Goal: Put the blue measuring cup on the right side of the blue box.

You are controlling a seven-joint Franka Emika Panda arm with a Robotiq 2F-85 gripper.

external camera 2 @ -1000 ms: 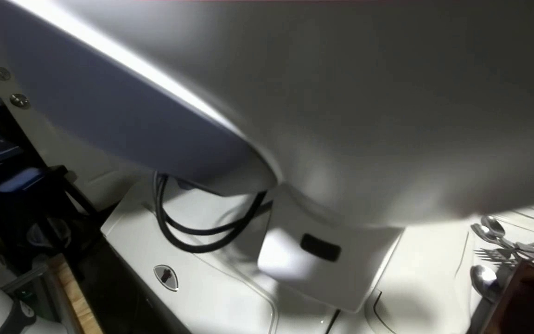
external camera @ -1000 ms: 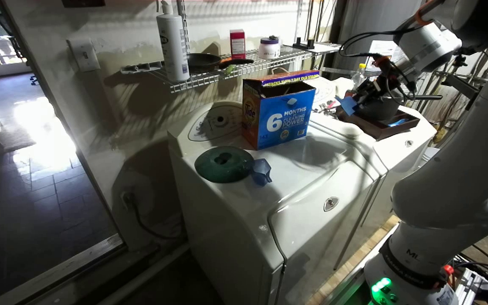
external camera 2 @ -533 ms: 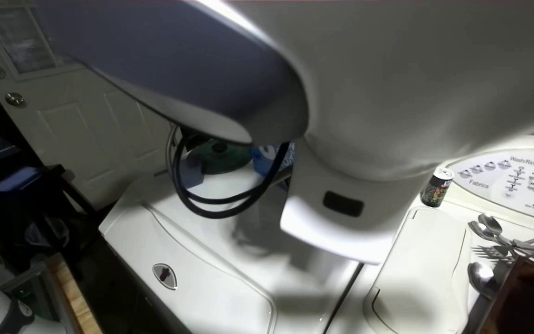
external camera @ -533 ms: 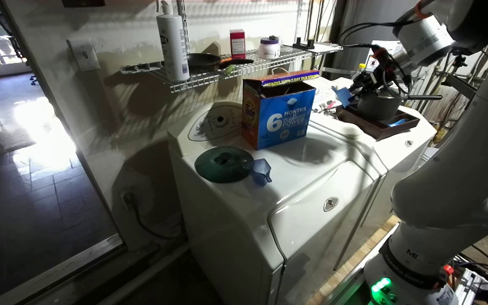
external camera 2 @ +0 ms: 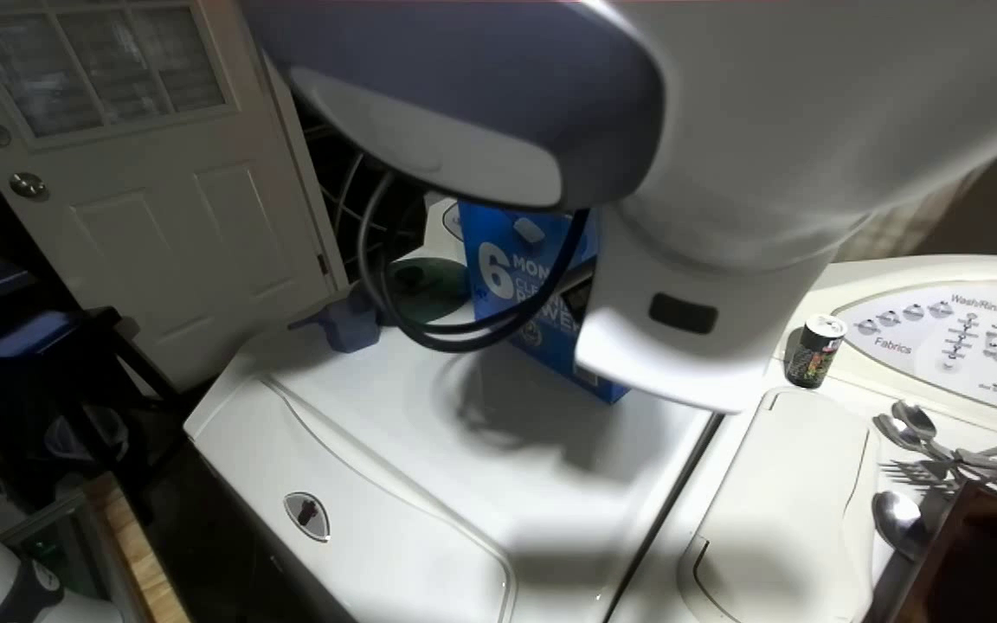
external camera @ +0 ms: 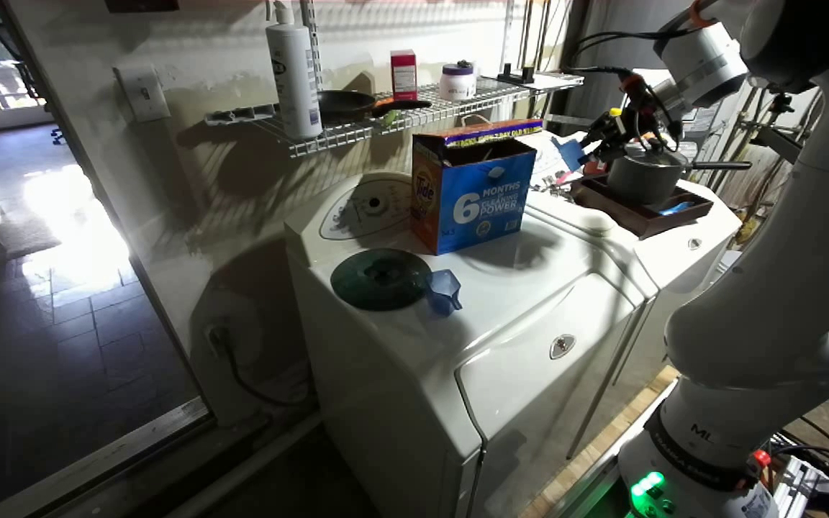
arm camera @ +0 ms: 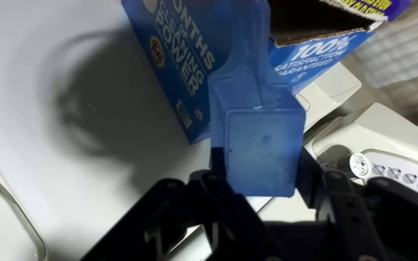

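Blue measuring cup (arm camera: 263, 145) held high, gripper (arm camera: 262, 170) clamped on it

And there it is in the wrist view: two black fingers (arm camera: 308, 177) pinching either side of the cup's scoop, the long handle pointing away and cutting across our sight of the blue box (arm camera: 191, 65)! In an exterior view the cup hangs in the air to the right of that box, a gap showing between the two. The box stands upright near the back edge of the white machine's top (external camera: 501, 288), open above, big white 6 turned toward the front. Over by the left edge of that top lies a dark green disc (external camera: 375, 284), and there's a second blue cup (external camera: 443, 293) just beside it; whether they touch, I can't tell. Next door, on the neighbouring white machine (external camera 2: 775, 484), a saucepan (external camera: 641, 180) sits in a brown tray (external camera: 619, 216), loose cutlery (external camera 2: 899, 512) close by, and a black can (external camera 2: 814, 355) stands up toward the back edge.
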